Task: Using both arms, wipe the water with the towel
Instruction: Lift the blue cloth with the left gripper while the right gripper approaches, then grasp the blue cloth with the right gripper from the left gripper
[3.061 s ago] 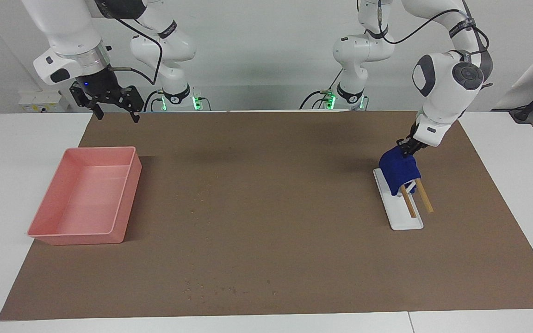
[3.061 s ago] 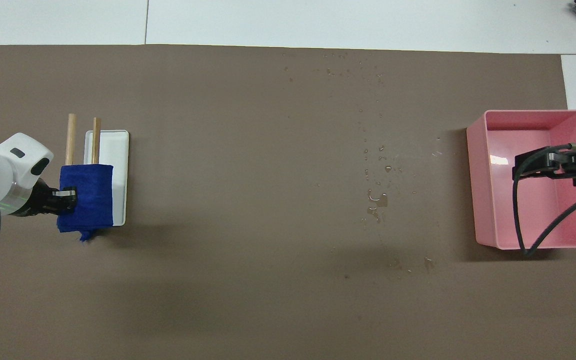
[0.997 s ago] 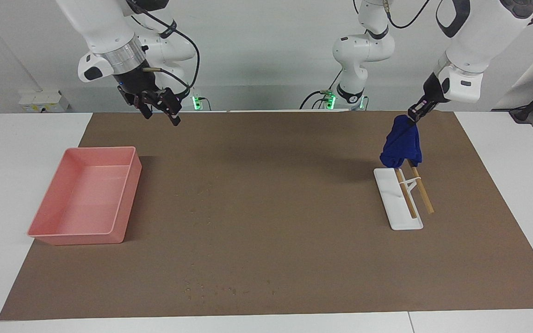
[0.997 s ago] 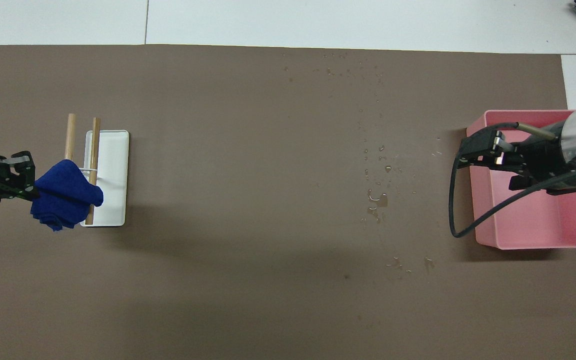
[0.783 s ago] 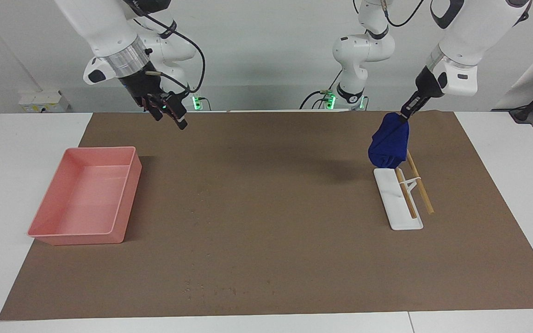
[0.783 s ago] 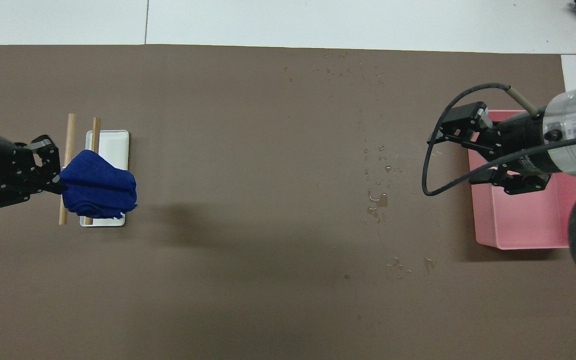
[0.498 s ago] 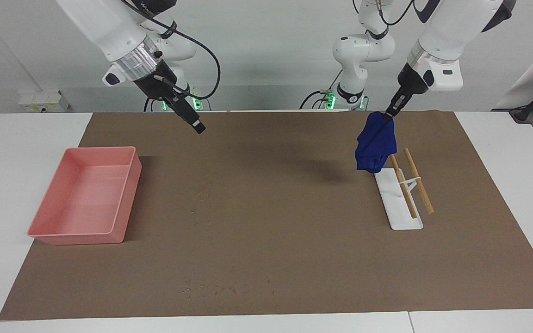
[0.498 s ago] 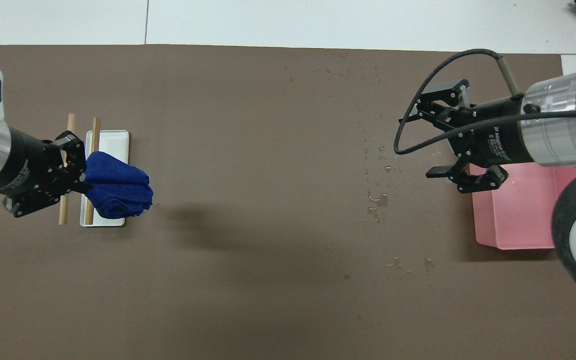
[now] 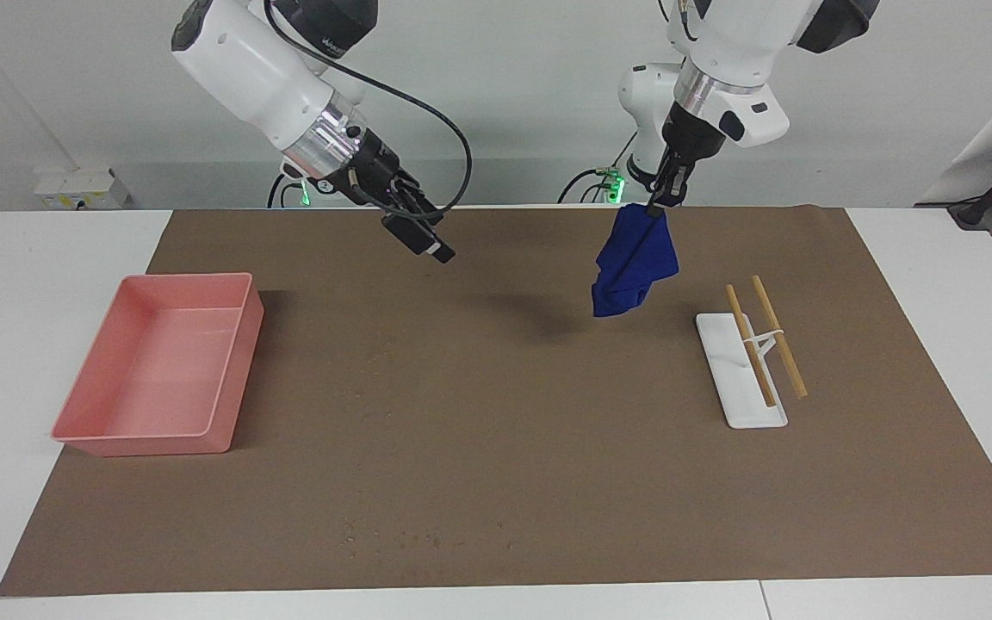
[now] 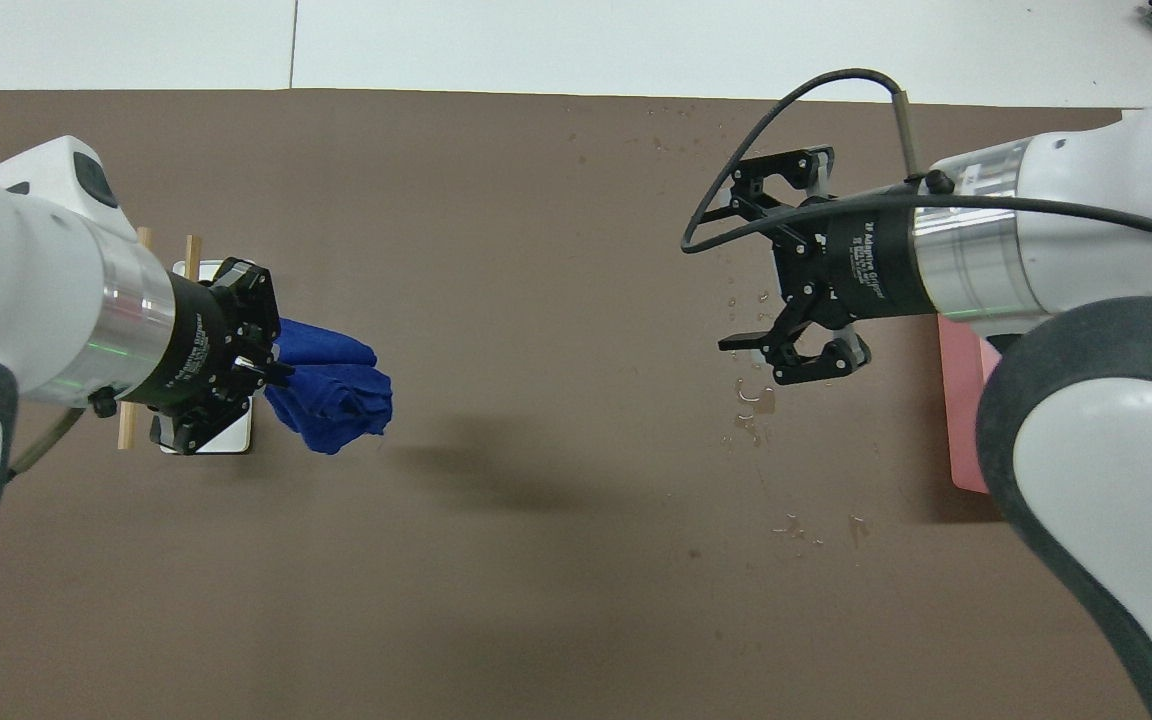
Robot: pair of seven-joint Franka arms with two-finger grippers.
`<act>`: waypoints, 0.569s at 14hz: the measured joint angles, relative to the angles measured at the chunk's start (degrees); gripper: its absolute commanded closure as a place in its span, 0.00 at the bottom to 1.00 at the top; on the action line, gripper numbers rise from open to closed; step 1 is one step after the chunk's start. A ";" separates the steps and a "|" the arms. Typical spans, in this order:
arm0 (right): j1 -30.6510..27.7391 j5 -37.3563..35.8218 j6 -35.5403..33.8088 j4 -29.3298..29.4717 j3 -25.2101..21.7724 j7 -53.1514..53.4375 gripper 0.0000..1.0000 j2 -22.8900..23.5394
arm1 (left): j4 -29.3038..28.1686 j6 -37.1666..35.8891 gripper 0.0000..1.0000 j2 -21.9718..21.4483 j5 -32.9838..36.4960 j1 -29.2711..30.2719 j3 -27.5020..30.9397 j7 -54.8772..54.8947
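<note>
While droplets (image 10: 754,398) barely show | tray (image 10: 962,420) half hidden by right arm (image 10: 976,262)

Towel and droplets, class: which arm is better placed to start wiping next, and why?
Left, probably. The left gripper already holds the blue towel up over the brown mat. The right gripper is over the water, fingers open and empty, so it cannot wipe yet.

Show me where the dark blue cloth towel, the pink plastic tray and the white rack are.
dark blue cloth towel (image 9: 634,258), facing view, middle of the hanging cloth
pink plastic tray (image 9: 242,344), facing view, its side wall
white rack (image 9: 724,362), facing view, bare base plate
</note>
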 measured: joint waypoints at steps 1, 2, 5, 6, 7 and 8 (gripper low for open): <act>0.02 1.42 0.01 0.00 0.00 0.88 0.02 0.67 | 0.99 0.85 1.00 0.38 0.00 -0.01 0.00 -3.57; 0.28 3.05 0.00 0.00 0.00 1.37 0.03 1.56 | 2.19 1.43 1.00 0.89 0.00 -0.02 -0.12 -6.97; 3.69 4.68 1.02 0.15 0.14 5.52 0.05 5.10 | 4.80 2.21 1.00 1.92 0.00 -1.30 -1.04 -16.46; 5.22 5.11 3.26 0.71 0.19 7.23 0.05 6.46 | 5.36 2.45 1.00 2.01 0.00 -2.19 -1.15 -19.51; 6.57 5.17 5.39 1.68 0.25 9.31 0.05 7.72 | 5.92 2.87 1.00 2.02 0.00 -2.96 -1.34 -22.19; 7.62 5.17 6.78 2.61 0.30 11.04 0.04 8.75 | 6.42 3.59 1.00 2.02 0.00 -3.55 -1.51 -24.56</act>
